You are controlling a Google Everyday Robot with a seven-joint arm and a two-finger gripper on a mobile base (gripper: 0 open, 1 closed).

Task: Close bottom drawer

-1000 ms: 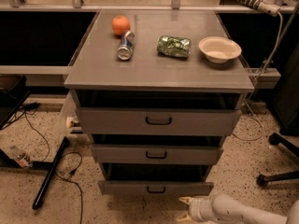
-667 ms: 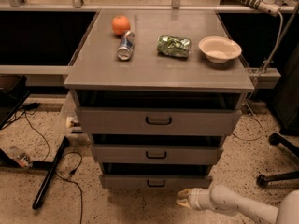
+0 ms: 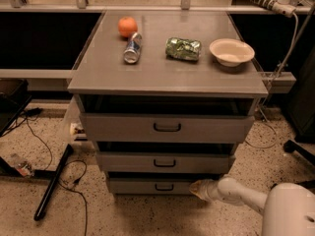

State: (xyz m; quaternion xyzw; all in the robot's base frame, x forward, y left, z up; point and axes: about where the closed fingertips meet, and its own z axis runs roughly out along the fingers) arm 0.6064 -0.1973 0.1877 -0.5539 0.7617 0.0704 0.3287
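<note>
The bottom drawer (image 3: 147, 185) is the lowest of three grey drawers in the cabinet, with a small dark handle (image 3: 164, 187) at its centre. Its front sits a little forward, with a dark gap above it. My gripper (image 3: 196, 189) is low at the drawer's right end, its tip against the front panel. The white arm (image 3: 246, 196) runs from it to the lower right.
On the cabinet top (image 3: 98, 77) lie an orange (image 3: 127, 26), a can on its side (image 3: 132, 48), a green bag (image 3: 183, 48) and a white bowl (image 3: 231, 51). The middle drawer (image 3: 165, 162) and top drawer (image 3: 167, 127) also stand out. Cables and a black bar (image 3: 53, 182) lie on the floor at left.
The bottom drawer has slid inward toward the cabinet. My gripper has moved forward with it, staying against the drawer front.
</note>
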